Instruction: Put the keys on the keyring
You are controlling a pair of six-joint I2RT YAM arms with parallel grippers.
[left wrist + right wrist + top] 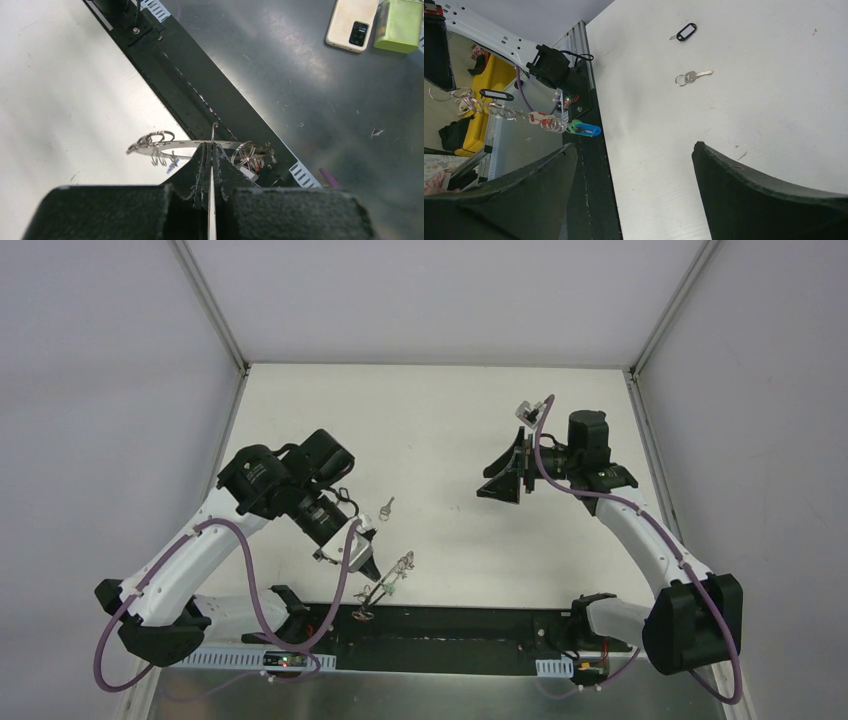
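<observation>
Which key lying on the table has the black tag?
The black-tagged key, the upper one in the right wrist view. The plain silver key below it has only a small ring.

arms: 2 – left arm (190,560), right arm (640,530)
pincers: 2 – left pincer (210,148), right pincer (634,147)
counter (749,125): 1
keyring (180,143): 1, single wire hoop
loose key (693,76) on counter: 1 I can confirm, plain silver, small split ring on it
loose tag (686,31) on counter: 1, black, metal bit at one end; I can't tell if that's a key
tags on keyring: 4 by my count from right wrist – black tag (496,94) 1, red tag (535,117) 1, green tag (575,128) 1, blue tag (592,131) 1
split rings on keyring: several, overlapping, I can't get a number
phone (348,22): 1
green box (399,25): 1
</observation>
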